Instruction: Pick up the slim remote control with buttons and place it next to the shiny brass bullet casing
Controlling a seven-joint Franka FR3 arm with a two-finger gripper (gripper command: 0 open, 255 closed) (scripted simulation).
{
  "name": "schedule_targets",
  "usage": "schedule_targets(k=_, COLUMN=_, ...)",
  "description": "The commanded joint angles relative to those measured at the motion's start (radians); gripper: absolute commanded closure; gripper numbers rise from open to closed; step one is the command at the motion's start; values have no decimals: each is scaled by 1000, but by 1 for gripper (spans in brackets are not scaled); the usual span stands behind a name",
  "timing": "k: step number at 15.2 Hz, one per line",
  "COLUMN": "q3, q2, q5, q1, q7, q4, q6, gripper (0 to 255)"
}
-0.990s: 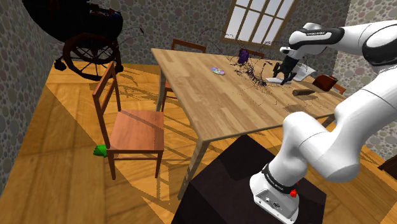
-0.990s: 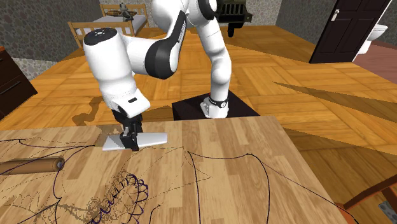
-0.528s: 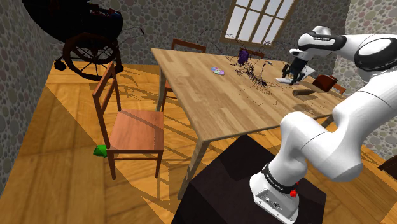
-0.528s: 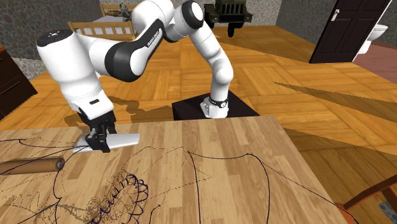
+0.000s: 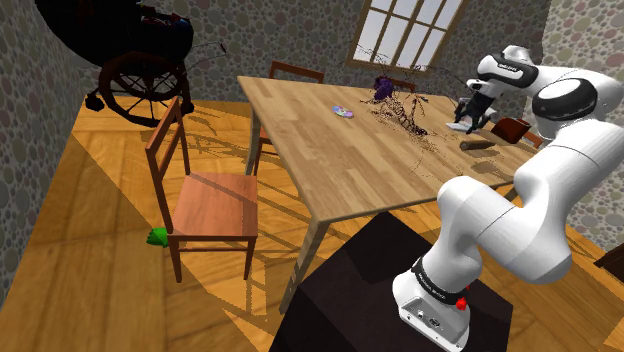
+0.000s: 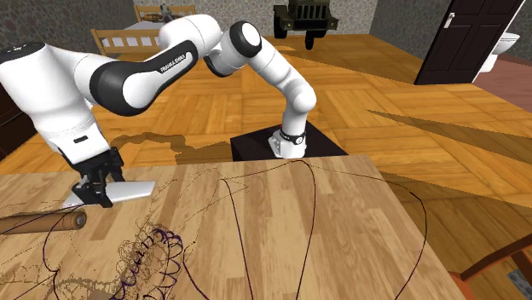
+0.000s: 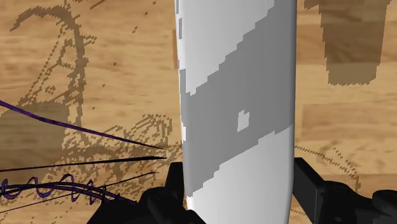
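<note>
My black gripper (image 6: 99, 189) is shut around the middle of a slim, flat, pale grey remote (image 6: 130, 192), held level just above the wooden table (image 6: 341, 222). In the wrist view the remote (image 7: 235, 108) runs away from the hand, clasped between both fingers (image 7: 173, 188). A brown cylinder, the bullet casing (image 6: 43, 223), lies on the table close to the gripper, on the second exterior view's lower left. In the shoulder view the gripper (image 5: 465, 120) hangs over the table's far right corner, with the casing (image 5: 480, 145) just in front of it.
A wiry purple tangle (image 5: 392, 100) sprawls over the table near the gripper and casing. A small colourful item (image 5: 343, 111) lies mid-table. A dark brown object (image 5: 512, 128) sits behind the casing. Chairs (image 5: 205, 195) stand along the table, a wheelchair (image 5: 140, 60) beyond.
The arm has swung the held remote across the table toward the second exterior view's left, closer to the brown casing. The grip on it has stayed shut.
</note>
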Motion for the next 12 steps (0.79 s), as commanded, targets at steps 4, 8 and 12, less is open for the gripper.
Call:
schedule_targets(k=4, q3=-13, q2=-21, q5=-15, q1=-11, q7=12, q4=-45, q6=51, gripper=255)
schedule_targets(k=8, q3=-19, q2=-34, q5=-26, q1=-21, q7=23, q4=-85, q6=94, gripper=255)
schedule_targets(k=12, q3=-28, q2=-48, q5=-39, q1=-28, q7=34, q4=-120, q6=136, gripper=255)
